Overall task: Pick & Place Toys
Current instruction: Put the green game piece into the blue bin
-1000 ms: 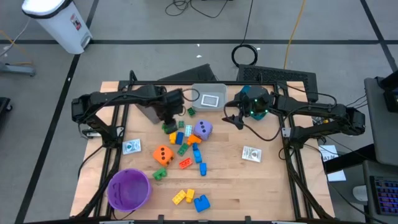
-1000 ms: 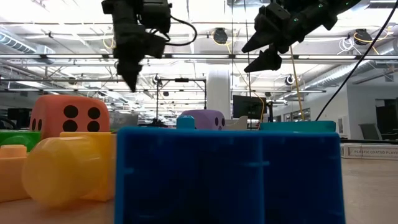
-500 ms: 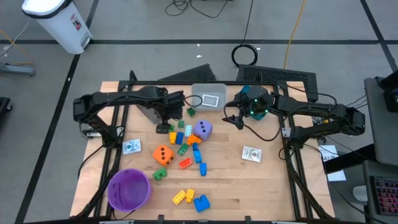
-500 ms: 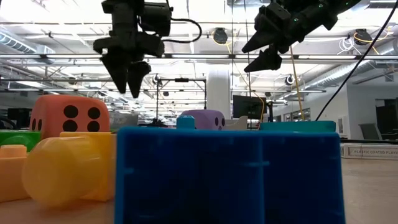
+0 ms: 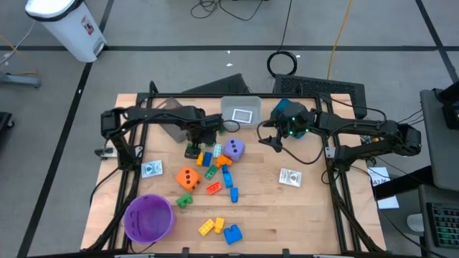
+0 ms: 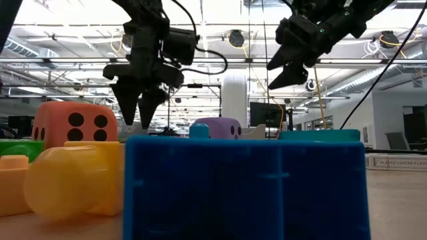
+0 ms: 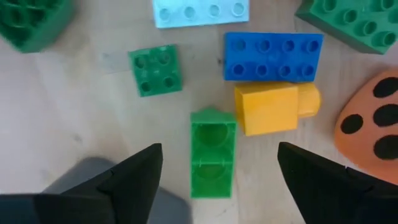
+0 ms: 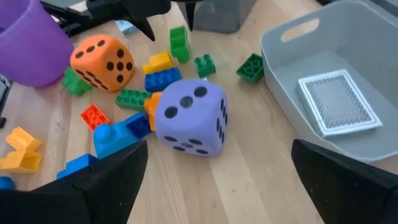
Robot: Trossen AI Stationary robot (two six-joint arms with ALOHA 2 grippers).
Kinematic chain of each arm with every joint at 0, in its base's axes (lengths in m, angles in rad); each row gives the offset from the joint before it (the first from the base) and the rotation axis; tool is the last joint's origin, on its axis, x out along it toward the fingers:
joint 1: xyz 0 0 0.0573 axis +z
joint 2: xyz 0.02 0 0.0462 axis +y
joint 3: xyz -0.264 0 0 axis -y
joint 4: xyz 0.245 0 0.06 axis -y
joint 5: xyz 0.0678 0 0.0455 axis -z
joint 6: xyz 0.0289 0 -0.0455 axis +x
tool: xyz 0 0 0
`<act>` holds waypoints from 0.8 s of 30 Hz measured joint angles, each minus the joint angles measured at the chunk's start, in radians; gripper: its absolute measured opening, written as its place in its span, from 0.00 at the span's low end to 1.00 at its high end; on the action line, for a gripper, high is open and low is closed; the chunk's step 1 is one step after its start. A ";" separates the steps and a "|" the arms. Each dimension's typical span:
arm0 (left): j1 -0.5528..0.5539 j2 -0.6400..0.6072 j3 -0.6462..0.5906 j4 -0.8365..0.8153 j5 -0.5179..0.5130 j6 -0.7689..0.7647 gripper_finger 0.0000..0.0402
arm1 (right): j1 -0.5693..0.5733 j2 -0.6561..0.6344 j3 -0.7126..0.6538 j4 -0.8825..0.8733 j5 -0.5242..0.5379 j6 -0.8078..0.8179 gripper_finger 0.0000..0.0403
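Two grippers hang over the back half of the desk (image 5: 301, 208). The left gripper (image 5: 195, 145) has its jaws spread wide and empty, straddling a narrow green brick (image 7: 212, 152) that lies flat on the wood just below them; in the left wrist view a yellow brick (image 7: 273, 109) touches that green one at its corner, a blue brick (image 7: 272, 56) lies just past the yellow one, and a small green square brick (image 7: 155, 71) sits apart to the side. The right gripper (image 5: 269, 138) hovers beside the grey bin (image 5: 241, 110), its jaws also wide and holding nothing.

Beyond the right gripper stands the purple die (image 8: 190, 117), upright on the desk, with a blue brick and an orange piece touching its base. The orange die (image 8: 102, 58) rests near the left gripper, well apart from the purple one. The grey bin sits at the back edge of the desk and holds one flat whitish card (image 8: 339, 102) lying on its floor; a green brick (image 8: 251, 67) lies on the desk just outside its wall. The purple bowl (image 5: 149, 218) sits at the front left corner; nothing shows inside it from above. Two more cards lie flat on the desk, one (image 5: 151, 168) near the left frame and one (image 5: 290, 176) to the right. Yellow and blue bricks (image 5: 222, 229) lie near the front edge.
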 joint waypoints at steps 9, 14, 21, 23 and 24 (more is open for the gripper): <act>0.002 0.015 -0.116 0.032 0.010 -0.005 0.78 | 0.000 0.000 -0.003 0.003 0.000 0.000 0.97; 0.003 0.015 -0.176 0.093 0.001 -0.011 0.78 | 0.000 0.000 -0.004 0.003 0.000 0.000 0.97; 0.003 0.015 -0.214 0.185 -0.072 -0.066 0.77 | 0.000 0.000 -0.004 0.003 0.001 0.008 0.97; 0.003 0.015 -0.215 0.185 -0.075 -0.076 0.73 | 0.000 0.000 -0.004 0.004 0.001 0.016 0.97; 0.003 0.015 -0.215 0.185 -0.075 -0.082 0.71 | 0.000 0.000 -0.004 0.004 0.001 0.019 0.97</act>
